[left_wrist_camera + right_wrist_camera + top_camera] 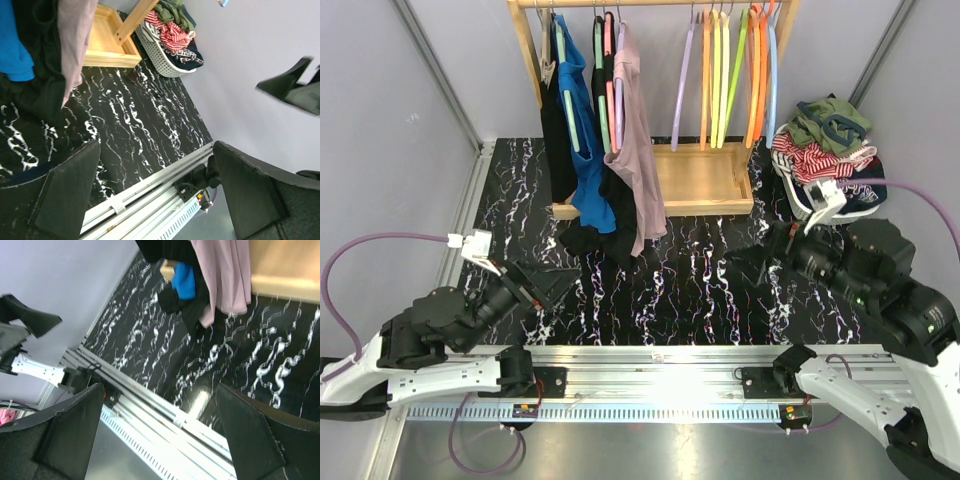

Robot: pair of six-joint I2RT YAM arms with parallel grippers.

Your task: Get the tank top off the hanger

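The left pincer (548, 284) is held high over the black marbled table (700, 290), with its fingers (67, 192) spread wide apart; nothing is gripped or touched by them. The right pincer (756, 262) is likewise seen wide open and empty, well above the table.

The pink tank top (640, 150) is hung on a pale hanger (618, 95) from the rail of a wooden rack (705, 180). It is found ahead of the left pincer, up and to its right, and ahead of the right pincer, up and to its left, well apart from both. Its lower hem is seen at the upper left of the left wrist view (75, 45) and at the top of the right wrist view (225, 280).

A blue garment (582, 130) and black garments (610, 235) are hung just beside the tank top, on its far side from the right pincer. Empty coloured hangers (725, 70) are hung ahead of the right pincer, and a basket (800, 195) heaped with clothes is placed ahead of it, to its right.
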